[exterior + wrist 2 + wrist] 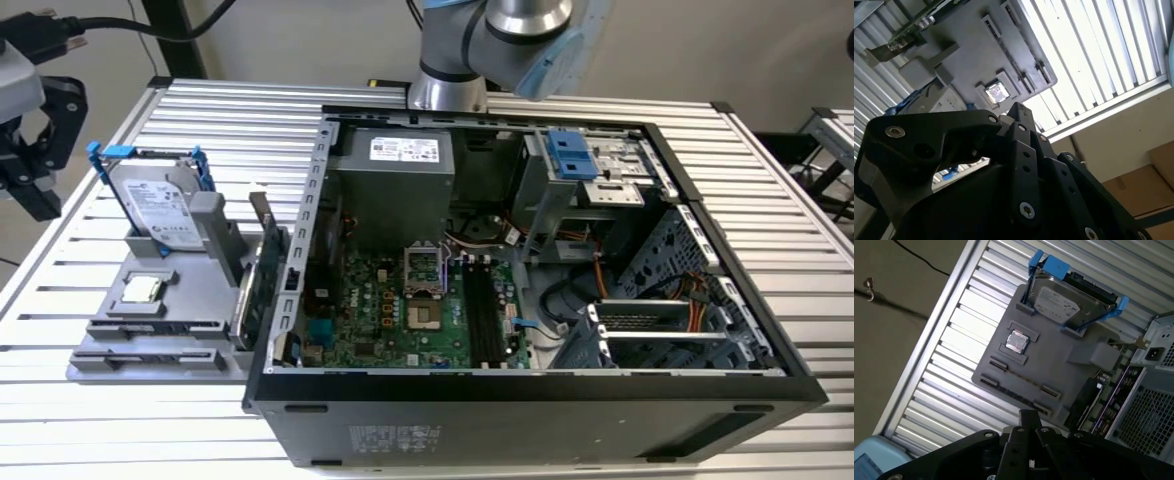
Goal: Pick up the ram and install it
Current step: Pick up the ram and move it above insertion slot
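Observation:
My gripper (pixel 32 150) hangs at the exterior view's far left, above the table edge and left of a grey parts holder (pixel 200 300). Its black body also fills the near part of both wrist views (pixel 1029 445) (pixel 1004 170). Two long narrow slots run along the holder's front edge. A thin dark strip (pixel 1016 395) standing on edge in one of them looks like the ram, also seen in the exterior view (pixel 144 355). The gripper is well above it and touches nothing. The open computer case (pixel 534 400) lies to the right, with black memory slots (pixel 487 320) on its motherboard.
The holder also carries a silver hard drive in a blue frame (pixel 158 205), a small square chip (pixel 142 290) and a green card with a metal bracket (pixel 260 270) beside the case wall. The slatted metal table (pixel 80 420) surrounds everything. The arm's base (pixel 447 85) stands behind the case.

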